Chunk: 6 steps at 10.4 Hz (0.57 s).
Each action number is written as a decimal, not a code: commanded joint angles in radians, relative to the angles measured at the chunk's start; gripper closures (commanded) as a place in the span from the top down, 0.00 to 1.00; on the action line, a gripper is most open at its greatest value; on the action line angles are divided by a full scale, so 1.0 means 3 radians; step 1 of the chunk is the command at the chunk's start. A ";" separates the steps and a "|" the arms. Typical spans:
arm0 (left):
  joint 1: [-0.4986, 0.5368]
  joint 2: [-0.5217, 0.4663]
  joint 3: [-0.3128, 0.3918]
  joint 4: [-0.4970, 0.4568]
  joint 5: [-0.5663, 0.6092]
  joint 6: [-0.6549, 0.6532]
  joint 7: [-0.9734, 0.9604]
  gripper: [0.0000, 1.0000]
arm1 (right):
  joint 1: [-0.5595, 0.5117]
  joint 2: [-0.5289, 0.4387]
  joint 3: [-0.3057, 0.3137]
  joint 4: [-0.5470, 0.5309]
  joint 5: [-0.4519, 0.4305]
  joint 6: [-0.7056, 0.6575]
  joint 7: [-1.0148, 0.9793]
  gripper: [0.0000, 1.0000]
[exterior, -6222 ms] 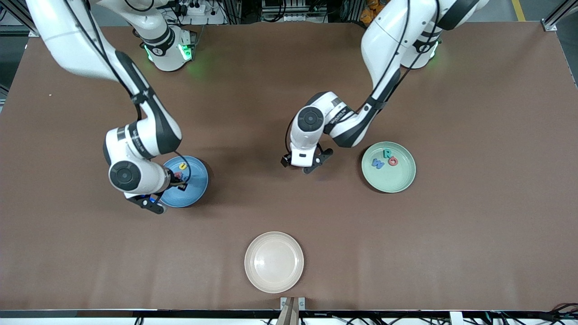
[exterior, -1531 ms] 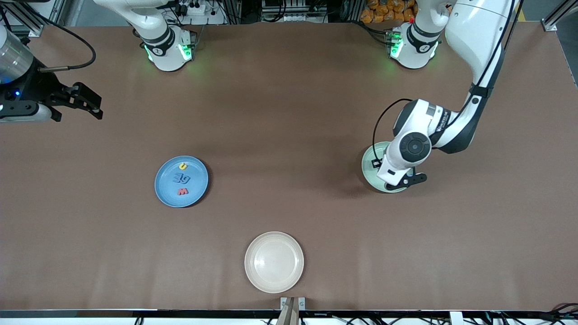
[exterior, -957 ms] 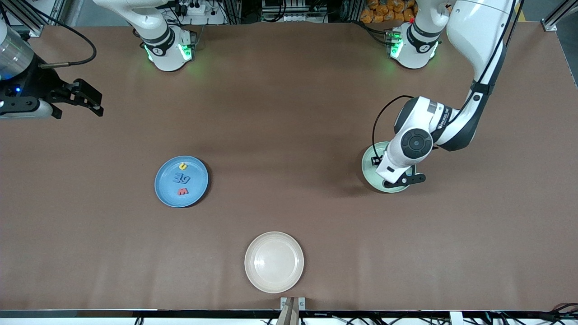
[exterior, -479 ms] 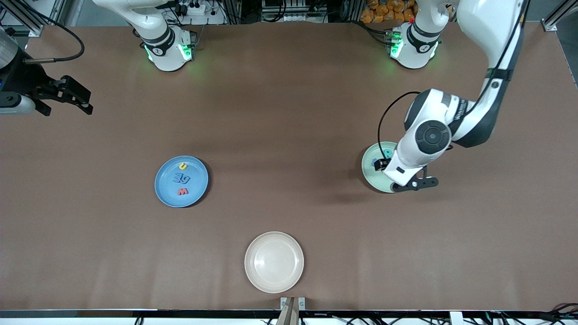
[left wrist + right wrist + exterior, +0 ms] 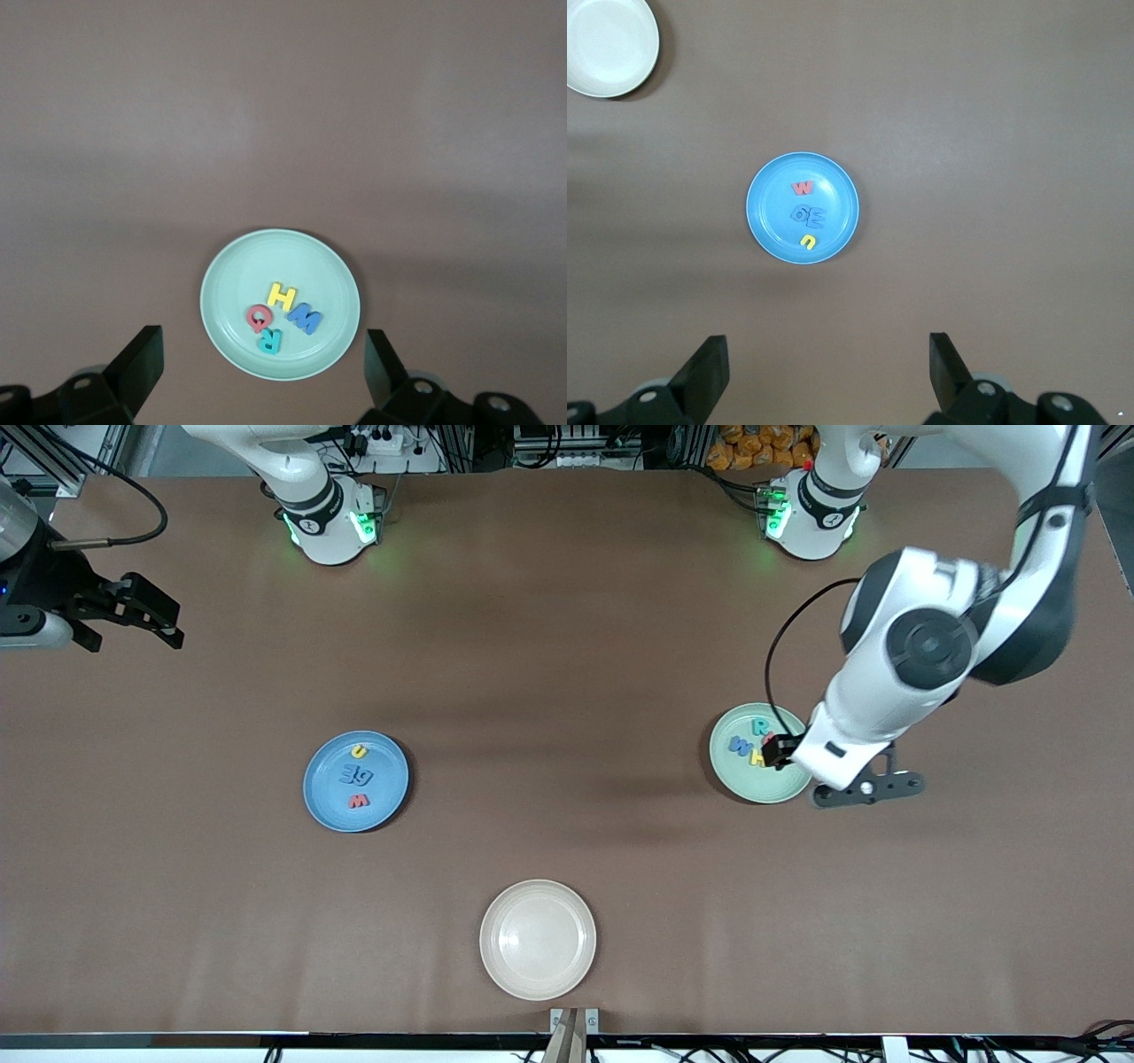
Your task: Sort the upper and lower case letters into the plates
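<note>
Yellow H just dropped into the mint plate; my left pincer has lifted off it, released and empty. Four letters there, four in the blue plate. Right pincer waits released over the desk's end; sort looks done.

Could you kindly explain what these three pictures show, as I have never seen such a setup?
Two robot arms stand at a brown table. One picture looks down from across the table; the other two come from cameras on the wrists. The left gripper hangs open over the mint green plate, which holds four letters. The right gripper waits, open, high at its arm's end of the table, looking down on the blue plate, which holds four more. A cream plate lies nearest the front camera. Nothing is held.
</note>
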 commanded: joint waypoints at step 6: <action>0.0595 -0.0284 -0.0013 0.0582 -0.0337 -0.0852 0.1146 1.00 | 0.0044 -0.0041 -0.0039 -0.0022 0.0039 -0.0032 -0.0046 1.00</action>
